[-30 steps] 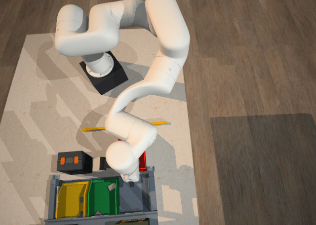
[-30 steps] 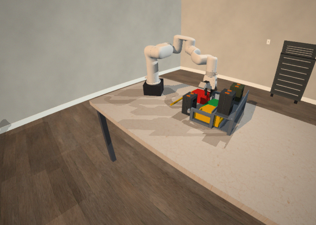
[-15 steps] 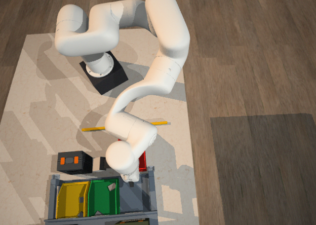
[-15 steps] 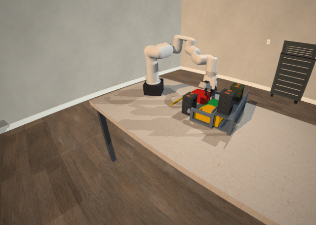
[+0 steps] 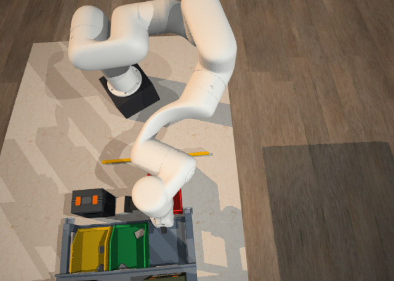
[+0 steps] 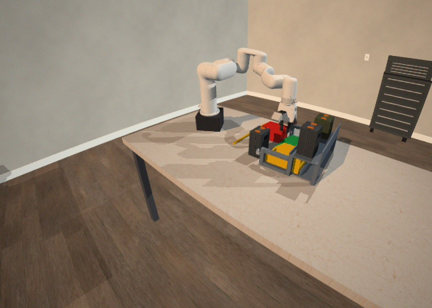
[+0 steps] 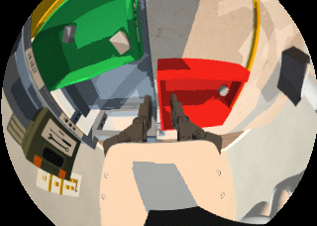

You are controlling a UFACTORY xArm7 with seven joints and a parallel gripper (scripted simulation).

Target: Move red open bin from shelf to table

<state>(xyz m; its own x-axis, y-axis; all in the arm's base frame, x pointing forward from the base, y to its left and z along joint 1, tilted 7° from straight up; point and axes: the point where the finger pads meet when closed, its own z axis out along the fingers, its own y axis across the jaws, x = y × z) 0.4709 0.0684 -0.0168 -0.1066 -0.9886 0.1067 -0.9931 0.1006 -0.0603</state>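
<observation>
Red plastic shows in the top view beyond the blue-grey metal shelf (image 5: 189, 240) (image 6: 314, 173) (image 7: 148, 53): the red open bin (image 5: 178, 202) (image 6: 274, 131) (image 7: 198, 94) lies on the table side of the shelf's front edge, partly hidden under the white arm (image 5: 149, 193) (image 6: 289, 88). The yellow open bin (image 5: 87, 248) (image 6: 275, 160) and the green open bin (image 5: 128, 248) (image 6: 292, 140) (image 7: 94, 18) sit side by side on the shelf, each with small grey parts inside. From the exterior, the dark gripper (image 5: 163, 230) (image 6: 285, 125) (image 7: 160, 101) points down beside the red bin, and a black case with orange latches (image 5: 87, 201) (image 6: 258, 142) stands upright near it on the table. At the wrist, the gripper is partly open, its fingers apart and clamping nothing; one is over the red bin's near side, the other toward the shelf. A grey part is inside the red bin; whether its base rests fully flat, I cannot tell.
</observation>
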